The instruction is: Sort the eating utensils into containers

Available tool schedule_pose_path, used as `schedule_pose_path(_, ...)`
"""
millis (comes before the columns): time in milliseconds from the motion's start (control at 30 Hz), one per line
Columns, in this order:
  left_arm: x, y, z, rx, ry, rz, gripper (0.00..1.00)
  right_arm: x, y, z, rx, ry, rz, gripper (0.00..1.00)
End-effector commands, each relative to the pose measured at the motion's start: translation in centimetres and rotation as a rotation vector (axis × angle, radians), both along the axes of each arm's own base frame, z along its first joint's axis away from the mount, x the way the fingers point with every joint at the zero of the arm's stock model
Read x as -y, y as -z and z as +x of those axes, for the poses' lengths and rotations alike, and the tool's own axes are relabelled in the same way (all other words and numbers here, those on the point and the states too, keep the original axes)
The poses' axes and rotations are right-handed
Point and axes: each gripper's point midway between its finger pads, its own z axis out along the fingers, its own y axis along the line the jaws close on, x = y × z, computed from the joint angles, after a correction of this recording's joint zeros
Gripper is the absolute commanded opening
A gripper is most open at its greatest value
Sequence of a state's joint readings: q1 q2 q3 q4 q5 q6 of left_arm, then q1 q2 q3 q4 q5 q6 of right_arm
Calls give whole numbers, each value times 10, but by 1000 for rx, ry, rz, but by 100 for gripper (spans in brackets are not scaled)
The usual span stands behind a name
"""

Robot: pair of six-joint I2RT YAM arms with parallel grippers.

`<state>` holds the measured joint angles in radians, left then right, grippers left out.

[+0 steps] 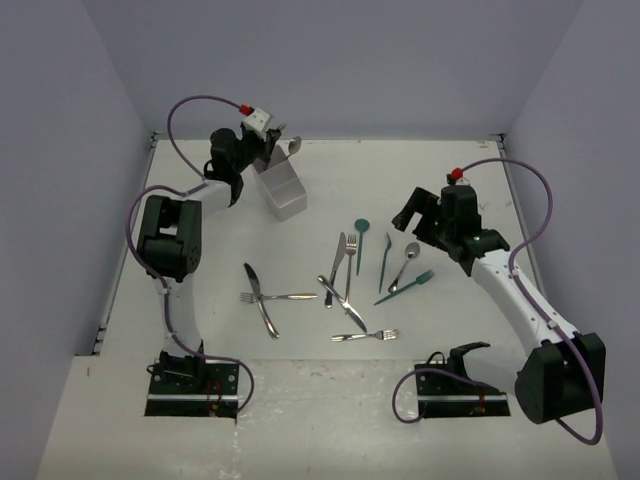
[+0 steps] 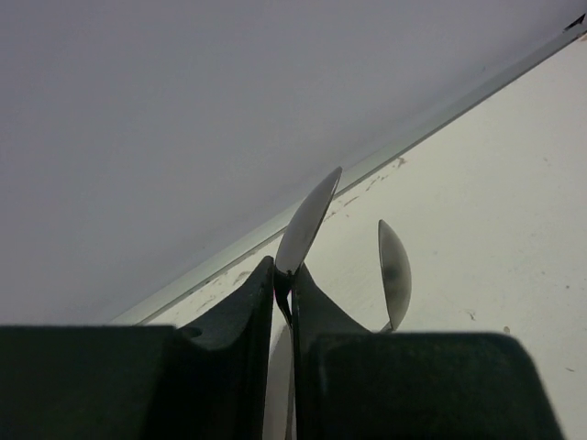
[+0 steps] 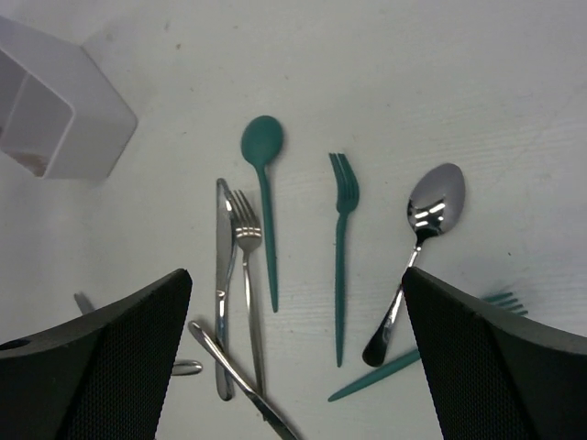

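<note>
My left gripper (image 1: 268,150) is raised over the far end of the white organiser (image 1: 282,190). It is shut on a silver spoon (image 2: 309,220) whose bowl sticks out past the fingertips. A second silver spoon (image 2: 395,273) stands upright beside it, and it also shows in the top view (image 1: 293,147). My right gripper (image 3: 295,275) is open and empty above the loose utensils: teal spoon (image 3: 263,142), teal fork (image 3: 342,197), silver spoon (image 3: 436,197), silver fork (image 3: 243,229) and silver knife (image 3: 223,275).
More cutlery lies mid-table: a crossed knife (image 1: 253,285) and fork (image 1: 275,296) on the left, a fork (image 1: 366,335) near the front, and a second teal fork (image 1: 405,287). The organiser's corner (image 3: 46,110) shows at the upper left of the right wrist view.
</note>
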<state>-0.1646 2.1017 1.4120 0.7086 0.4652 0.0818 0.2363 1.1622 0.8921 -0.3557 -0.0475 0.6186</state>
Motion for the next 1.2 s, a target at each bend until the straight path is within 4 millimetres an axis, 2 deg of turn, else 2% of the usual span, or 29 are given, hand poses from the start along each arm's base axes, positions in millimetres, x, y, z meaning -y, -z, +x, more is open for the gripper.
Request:
schedule_pose_path(0,-11,-17,10,61,-59,27,15,23,26,-13,-97,150,-38,99)
schedule_pose_path(100,-10,-12,7,42,-51,24,31,22,38,-13,-153,159,-41,99)
schedule_pose_path(133,-10,-10,6,33,-49,21,41,20,47,-13,-182,155,-47,99)
schedule_pose_path(200,-10,-10,4,22,-49,19,48,20,52,-12,-205,166,-80,99)
schedule_pose_path(267,-10,-16,1,18,-44,18,50,20,64,-12,-241,180,-111,99)
schedule_pose_path(367,-7,-29,-7,16,-23,11,66,17,79,-13,-305,209,-111,98)
schedule_pose_path(467,-4,-52,-20,31,5,-5,99,15,91,-12,-342,238,-119,96)
schedule_pose_path(500,-4,-59,-23,36,9,-11,100,17,98,-12,-372,255,-140,94)
schedule_pose_path(533,-5,-77,-28,57,3,-30,100,16,101,-12,-388,266,-146,90)
schedule_pose_path(600,-9,-92,-32,53,-24,-54,100,20,111,-13,-423,287,-182,86)
schedule_pose_path(633,-16,-112,-35,66,-71,-82,100,20,115,-12,-430,297,-186,81)
schedule_pose_path(700,-24,-124,-39,16,-128,-158,100,19,127,-13,-460,304,-196,77)
schedule_pose_path(733,-32,-140,-44,24,-171,-185,100,18,131,-12,-470,301,-196,76)
schedule_pose_path(800,-37,-140,-51,-51,-213,-252,100,14,140,-10,-492,298,-205,72)
schedule_pose_path(833,-42,-150,-58,-51,-238,-282,100,11,141,-10,-495,294,-207,69)
schedule_pose_path(867,-44,-140,-63,-90,-255,-300,100,8,141,-9,-501,290,-214,68)
schedule_pose_path(967,-46,-131,-78,-130,-270,-352,100,7,144,-9,-507,304,-268,55)
schedule_pose_path(1000,-47,-128,-80,-143,-275,-355,100,8,145,-10,-513,310,-278,45)
schedule_pose_path(1067,-49,-119,-85,-188,-292,-352,100,10,147,-15,-540,322,-295,33)
schedule_pose_path(1100,-50,-116,-87,-201,-297,-349,100,10,147,-16,-542,325,-294,22)
schedule_pose_path(1167,-51,-111,-91,-222,-306,-342,100,10,146,-16,-526,318,-285,14)
